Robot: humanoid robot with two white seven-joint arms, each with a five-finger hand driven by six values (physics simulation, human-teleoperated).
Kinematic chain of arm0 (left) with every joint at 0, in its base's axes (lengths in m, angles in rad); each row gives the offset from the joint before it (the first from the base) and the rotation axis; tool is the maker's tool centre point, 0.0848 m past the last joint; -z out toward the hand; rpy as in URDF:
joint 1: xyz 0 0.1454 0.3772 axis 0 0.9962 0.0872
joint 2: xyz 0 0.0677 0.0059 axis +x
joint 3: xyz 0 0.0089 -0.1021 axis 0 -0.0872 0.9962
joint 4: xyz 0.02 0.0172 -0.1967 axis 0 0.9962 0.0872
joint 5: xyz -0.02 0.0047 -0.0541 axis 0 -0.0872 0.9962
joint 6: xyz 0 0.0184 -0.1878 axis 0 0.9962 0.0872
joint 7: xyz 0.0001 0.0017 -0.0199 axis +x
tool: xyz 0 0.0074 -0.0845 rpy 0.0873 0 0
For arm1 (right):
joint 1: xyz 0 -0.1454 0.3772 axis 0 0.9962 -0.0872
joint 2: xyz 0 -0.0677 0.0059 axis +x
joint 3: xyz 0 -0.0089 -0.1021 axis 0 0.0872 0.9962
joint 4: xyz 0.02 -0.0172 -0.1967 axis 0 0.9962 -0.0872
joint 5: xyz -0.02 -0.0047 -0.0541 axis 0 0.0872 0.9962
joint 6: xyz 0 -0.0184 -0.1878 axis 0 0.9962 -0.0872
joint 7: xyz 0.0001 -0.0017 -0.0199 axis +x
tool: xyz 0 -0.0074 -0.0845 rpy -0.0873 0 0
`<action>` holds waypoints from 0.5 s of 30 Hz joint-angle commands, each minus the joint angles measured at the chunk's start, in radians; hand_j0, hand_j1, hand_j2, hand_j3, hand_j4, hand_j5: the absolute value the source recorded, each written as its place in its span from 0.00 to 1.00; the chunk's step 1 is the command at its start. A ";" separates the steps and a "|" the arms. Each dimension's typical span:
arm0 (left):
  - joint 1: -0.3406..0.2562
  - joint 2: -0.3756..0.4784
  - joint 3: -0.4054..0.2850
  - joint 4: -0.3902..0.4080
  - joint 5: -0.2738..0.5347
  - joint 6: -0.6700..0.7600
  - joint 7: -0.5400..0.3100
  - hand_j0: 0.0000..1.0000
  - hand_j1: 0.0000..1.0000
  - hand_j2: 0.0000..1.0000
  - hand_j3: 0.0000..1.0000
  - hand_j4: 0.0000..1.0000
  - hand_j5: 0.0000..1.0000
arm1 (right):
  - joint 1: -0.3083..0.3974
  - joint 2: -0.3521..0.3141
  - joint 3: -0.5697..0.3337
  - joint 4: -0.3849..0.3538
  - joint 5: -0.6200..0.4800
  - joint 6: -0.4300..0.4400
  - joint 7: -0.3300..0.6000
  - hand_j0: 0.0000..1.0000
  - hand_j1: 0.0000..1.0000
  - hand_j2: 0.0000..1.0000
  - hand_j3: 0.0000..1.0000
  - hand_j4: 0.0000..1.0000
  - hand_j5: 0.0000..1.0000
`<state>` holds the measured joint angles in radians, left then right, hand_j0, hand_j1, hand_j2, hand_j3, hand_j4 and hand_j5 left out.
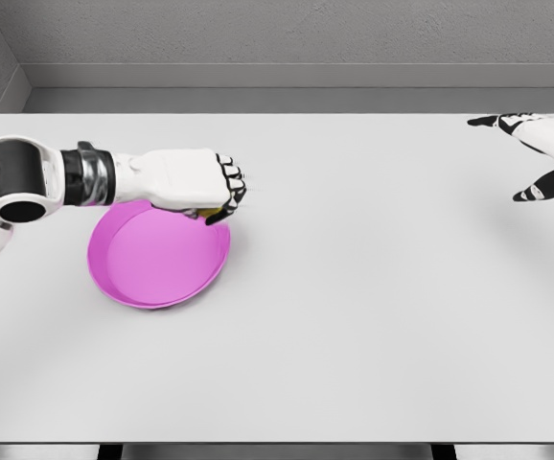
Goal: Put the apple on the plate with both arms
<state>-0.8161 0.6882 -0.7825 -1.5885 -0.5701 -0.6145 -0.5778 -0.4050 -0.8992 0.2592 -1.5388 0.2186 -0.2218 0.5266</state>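
Left hand (205, 187) curled, fingers clamped over something yellowish under the palm, likely the apple (216, 211), mostly hidden. It sits just under the fingers, over the far rim of the pink plate (152, 273). Probably light, rigid, smooth; wrap the widest part. Right hand (543, 158) far off, fingers spread, empty.

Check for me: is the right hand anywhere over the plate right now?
No. The right hand is at the table's far right edge, fingers spread, well away from the pink plate on the left.

The round pink plate (152, 264) lies flat. Only a bit of yellow apple (210, 212) shows at its back edge.
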 commanded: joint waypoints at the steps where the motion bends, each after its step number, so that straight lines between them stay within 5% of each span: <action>1: 0.000 0.063 0.005 -0.001 0.012 0.004 0.001 0.16 0.16 0.16 0.16 0.16 0.16 | 0.002 -0.001 0.002 0.000 -0.004 0.001 0.000 1.00 1.00 1.00 1.00 1.00 1.00; 11: 0.091 0.082 -0.006 0.010 0.001 0.004 -0.002 0.22 0.22 0.22 0.22 0.22 0.22 | 0.000 0.000 0.003 -0.001 -0.004 0.001 0.000 1.00 1.00 1.00 1.00 1.00 1.00; 12: 0.092 0.083 -0.006 0.010 0.006 0.004 -0.002 0.31 0.31 0.31 0.31 0.31 0.31 | -0.002 0.008 0.003 -0.001 -0.004 0.001 0.000 1.00 1.00 1.00 1.00 1.00 1.00; 13: 0.094 0.082 -0.008 0.016 0.010 0.004 -0.002 0.70 0.70 0.70 0.70 0.70 0.70 | -0.003 0.013 0.003 -0.003 -0.004 0.001 0.000 1.00 1.00 1.00 1.00 1.00 1.00; 14: 0.094 0.082 -0.008 0.018 0.009 0.004 -0.002 0.97 0.97 0.97 0.97 0.97 0.97 | -0.003 0.013 0.005 -0.003 -0.002 0.001 0.000 1.00 1.00 1.00 1.00 1.00 1.00; 15: 0.098 0.083 -0.006 0.019 0.009 0.004 -0.002 0.99 0.99 0.99 0.99 0.99 0.99 | -0.005 0.019 0.005 -0.001 -0.002 0.001 0.000 1.00 1.00 1.00 1.00 1.00 1.00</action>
<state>-0.7179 0.7699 -0.7898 -1.5730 -0.5672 -0.6134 -0.5806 -0.4080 -0.8862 0.2632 -1.5405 0.2191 -0.2218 0.5266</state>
